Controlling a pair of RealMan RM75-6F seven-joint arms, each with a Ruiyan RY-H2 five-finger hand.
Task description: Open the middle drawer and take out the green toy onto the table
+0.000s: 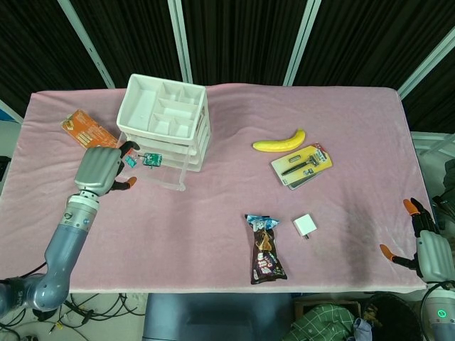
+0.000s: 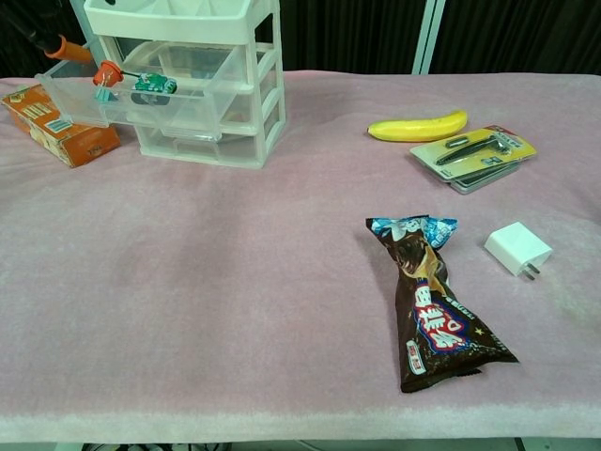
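**A staged test bench, not a home**

I work in what looks like a robotics lab. My table (image 1: 213, 206) is draped in pink cloth, and black curtains (image 1: 234, 35) with bare metal struts (image 1: 179, 39) close it off behind. Loose cables (image 1: 92, 305) hang under the front edge. Unrelated items sit spread out on the cloth: a banana (image 1: 279, 141), a charger (image 1: 305, 226), a snack packet (image 1: 266, 250), a razor pack (image 1: 302, 165).
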